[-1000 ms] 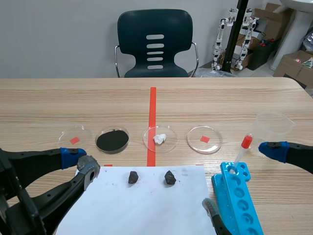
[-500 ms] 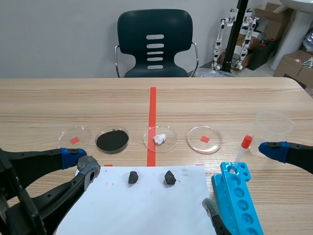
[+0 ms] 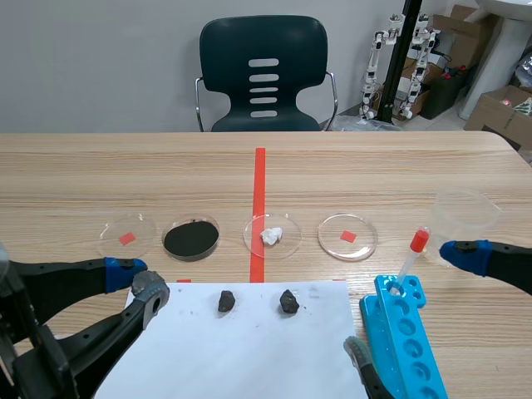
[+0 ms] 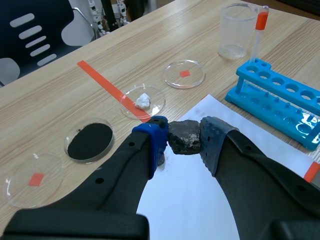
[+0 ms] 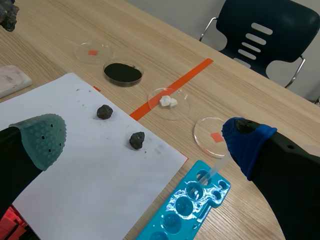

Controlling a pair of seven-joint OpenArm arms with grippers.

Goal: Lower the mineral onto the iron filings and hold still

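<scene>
Between left gripper (image 4: 183,140) pads, mineral (image 4: 184,134) pinched, above paper (image 3: 249,349) edge. Filings dish (image 3: 191,238) near, at gripper's 2 o'clock in scene view; left arm nearer. Right gripper (image 5: 144,140) spread, holding nothing.

We can read no text, number, brand or sign on anything here. The only candidate we find is a red patch on a cardboard box (image 3: 492,116), and it is too small for us to make out.
</scene>
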